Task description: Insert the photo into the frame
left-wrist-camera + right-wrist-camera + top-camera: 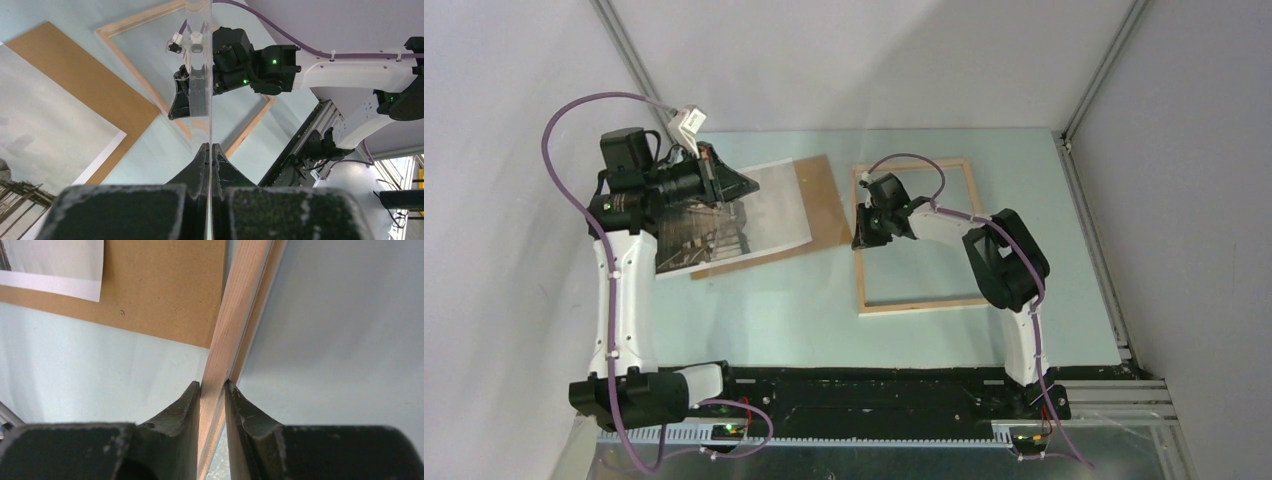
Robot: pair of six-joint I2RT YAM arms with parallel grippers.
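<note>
Right pincer (214, 390) of mine is closed to a narrow gap on the left rail of the frame (235, 315), one pad pressed to each side of the pale wood. I judge this hold is meant to steady or shift the frame so it cannot skid on the table (100, 375). My left pincer (210, 150) is pressed fully together on the edge of a clear pane (200, 90), held upright and off the table, seemingly so it stays out of the way of the frame's opening. Just beyond the gripped rail lies the brown backing board (160, 285), flat, its edge right beside the rail's outer side; whether they touch I cannot tell. Farther left, the photo (769, 210) rests face up on that board, partly under my left arm, well outside the frame and not yet placed in it. The count: one frame, one photo, one backing board, one clear pane, and two pincers, both occupied.
</note>
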